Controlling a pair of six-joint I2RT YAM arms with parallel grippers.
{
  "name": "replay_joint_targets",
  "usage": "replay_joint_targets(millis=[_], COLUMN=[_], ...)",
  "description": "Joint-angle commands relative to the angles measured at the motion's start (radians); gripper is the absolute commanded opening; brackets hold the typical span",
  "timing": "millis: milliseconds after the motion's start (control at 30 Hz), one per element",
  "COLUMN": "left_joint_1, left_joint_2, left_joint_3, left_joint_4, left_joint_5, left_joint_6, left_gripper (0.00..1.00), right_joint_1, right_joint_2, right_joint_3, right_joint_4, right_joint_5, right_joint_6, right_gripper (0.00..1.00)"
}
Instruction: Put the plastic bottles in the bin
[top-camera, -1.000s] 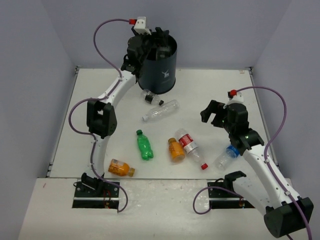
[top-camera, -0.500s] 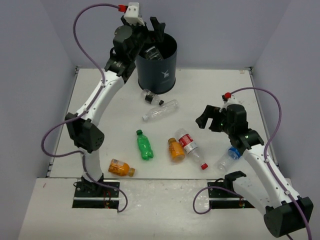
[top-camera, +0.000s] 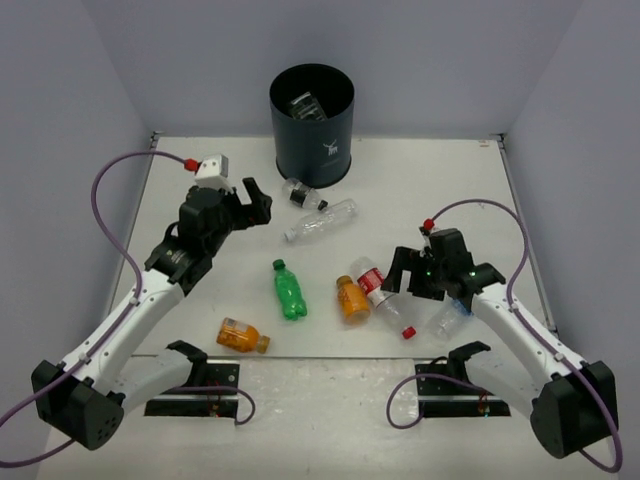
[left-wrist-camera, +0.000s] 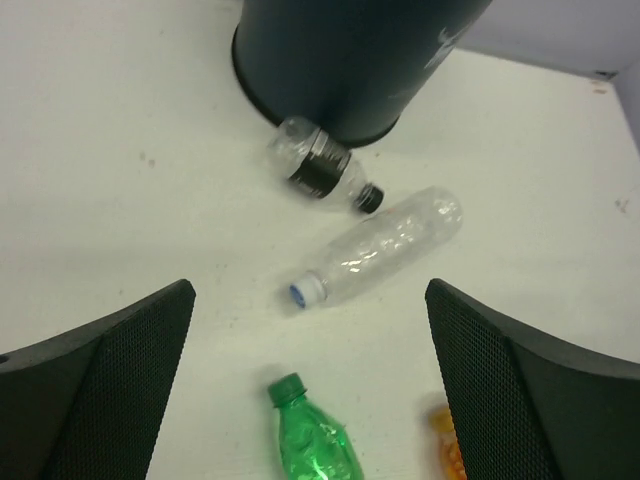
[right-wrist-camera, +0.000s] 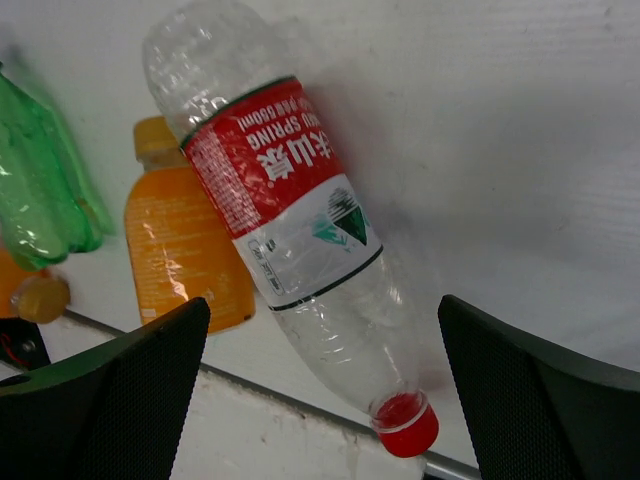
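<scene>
On the white table (top-camera: 440, 190), your right gripper (right-wrist-camera: 322, 305) hangs wide open, empty, over the red-labelled bottle (right-wrist-camera: 290, 240) lying near the front edge. Likely light, slick, crushable: take its labelled middle. Left gripper (left-wrist-camera: 308, 290) is spread too, holding nothing, short of the bin (top-camera: 311, 125).

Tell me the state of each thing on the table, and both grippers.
bin: upright, open-topped, clear bottle inside
black-capped bottle: lying by the bin's base
clear bottle: lying, capped
green bottle: lying, capped
middle orange bottle: lying
near orange bottle: lying
red-labelled bottle: lying, capped
blue-labelled bottle: lying, partly hidden
left gripper: open, empty
right gripper: open, empty
</scene>
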Motion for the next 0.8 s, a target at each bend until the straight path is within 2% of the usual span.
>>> replay_joint_targets(millis=[0,200,400,467,533,567,633,667,767], left_joint_1=[0.003,0.003,0.003,0.003,0.003,0.003,0.003,0.003,0.003], left_joint_2=[-0.074,-0.102,-0.07,-0.06,-0.052,-0.047,-0.044,-0.044,-0.044], left_joint_3=[-0.1,-0.14,-0.121,-0.122,-0.125,-0.125,-0.122,-0.12,-0.117], left_joint_4=[-0.073,-0.057,-0.068,-0.068,-0.068,-0.068,-0.067,-0.066,-0.065], left_joint_5=[-0.091,-0.105,-0.119,-0.124,-0.128,-0.128,-0.128,-0.129,-0.134], left_joint_6=[-0.107,-0.109,-0.106,-0.104,-0.104,-0.104,-0.1,-0.098,-0.089], left_gripper=[1.0,1.0,1.0,1.0,1.0,1.0,1.0,1.0,1.0], right_joint_1=[0.074,0.141,0.163,0.163,0.163,0.163,0.162,0.163,0.163], right_joint_2=[0.096,0.215,0.247,0.253,0.254,0.251,0.228,0.216,0.173], right_joint_3=[-0.011,-0.016,-0.017,-0.02,-0.024,-0.024,-0.007,0.004,0.056], right_joint_4=[0.025,0.085,0.076,0.084,0.098,0.109,0.107,0.1,0.064], right_joint_5=[-0.033,0.009,0.122,0.118,0.101,0.096,0.092,0.098,0.113], right_joint_6=[0.041,0.089,0.122,0.118,0.11,0.11,0.091,0.079,0.044], right_gripper=[0.99,0.99,0.9,0.82,0.67,0.53,0.39,0.35,0.31])
